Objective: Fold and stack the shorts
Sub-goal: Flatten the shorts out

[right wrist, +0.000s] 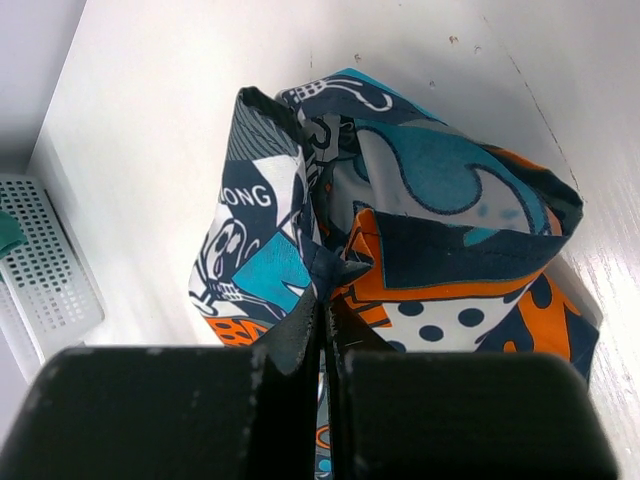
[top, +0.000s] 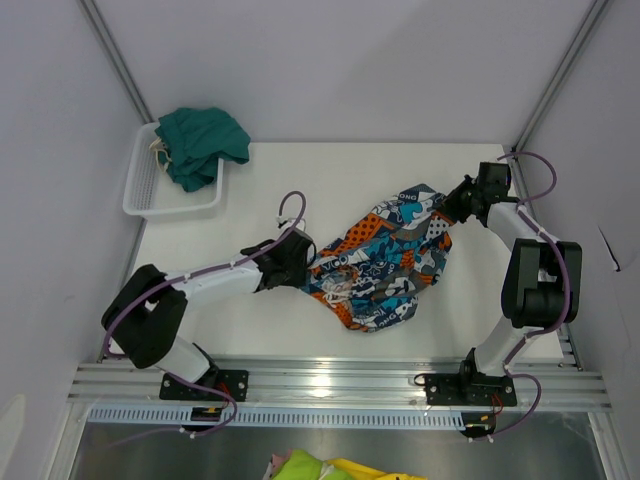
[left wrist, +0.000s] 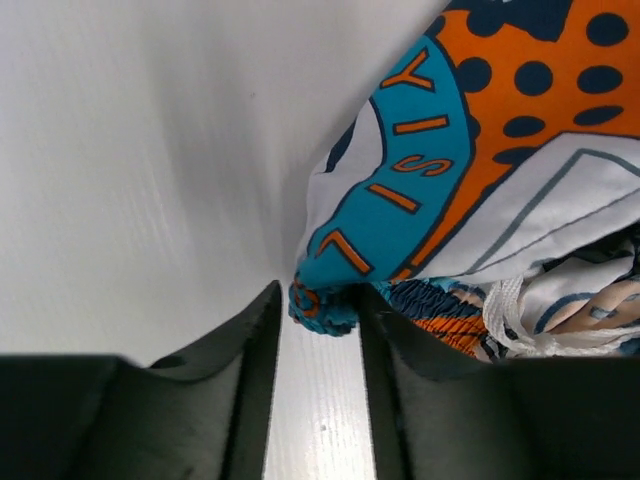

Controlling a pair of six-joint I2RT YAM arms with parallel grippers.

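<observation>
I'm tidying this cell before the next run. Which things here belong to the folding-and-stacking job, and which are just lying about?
Part of the job:
- patterned shorts, pinched by the right gripper, with the left gripper at the opposite edge
- dark green shorts, in the white mesh basket
- white mesh basket

Just lying about:
- yellow-green cloth at the near edge

The patchy orange shorts [top: 385,265] lie crumpled before me, one edge pinched up in my right gripper [right wrist: 322,305]. The green shorts [top: 205,140] sit bunched in the basket [top: 140,195].
</observation>
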